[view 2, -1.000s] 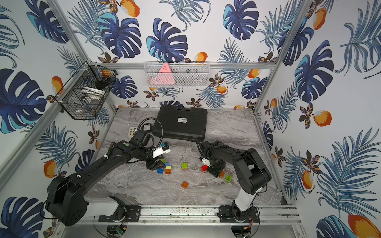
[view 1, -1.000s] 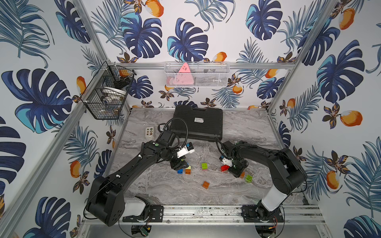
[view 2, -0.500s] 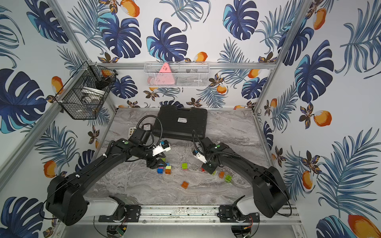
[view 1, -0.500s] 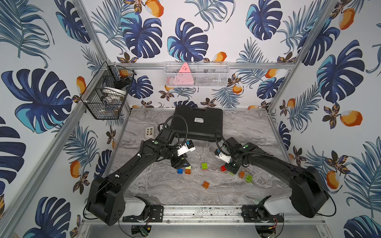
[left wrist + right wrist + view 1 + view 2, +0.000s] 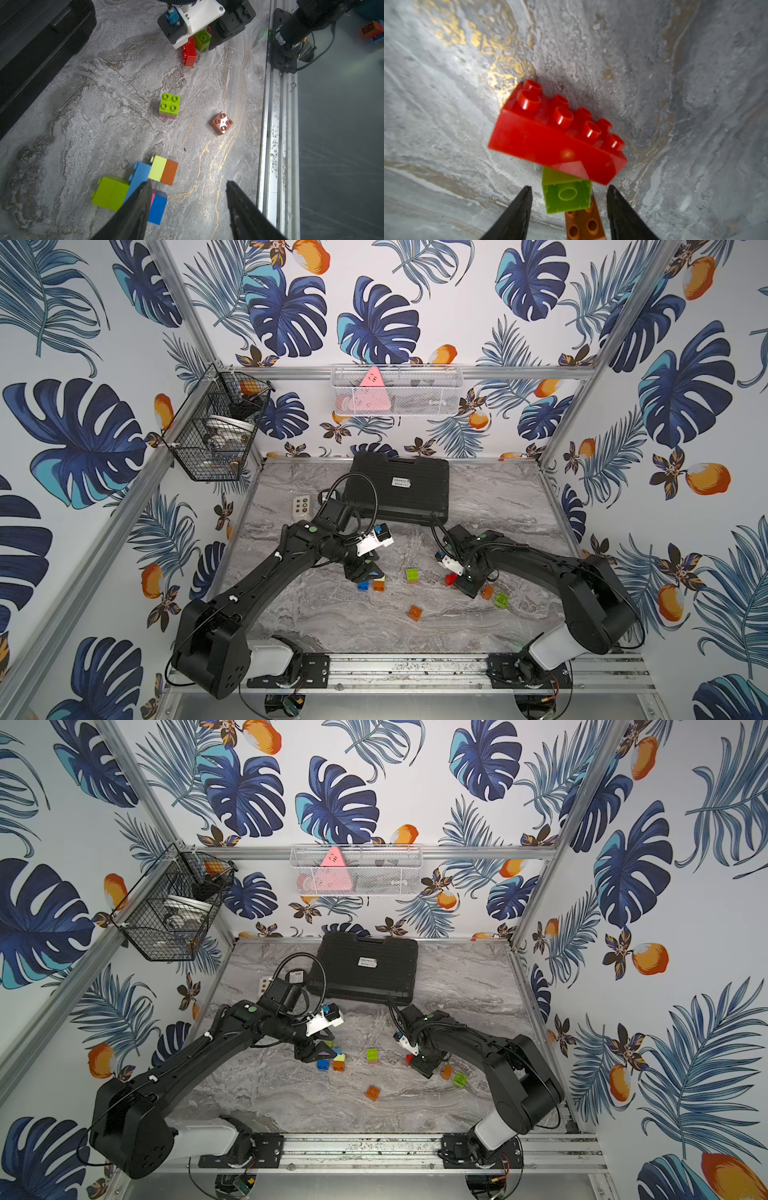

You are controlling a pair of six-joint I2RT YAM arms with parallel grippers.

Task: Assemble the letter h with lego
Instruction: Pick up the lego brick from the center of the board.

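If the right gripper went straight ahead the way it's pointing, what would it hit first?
Likely the green brick between the open jaws of the right gripper, then the red brick just beyond; depth is unclear.

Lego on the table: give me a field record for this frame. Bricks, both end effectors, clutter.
left end effector: open, at the blue and lime cluster, holding nothing
right end effector: open, lime brick between the jaws, gaps either side
red brick: long, touching the lime brick
loose: lime-on-pink stack, orange brick
clutter: black case, white button box
h: not assembled
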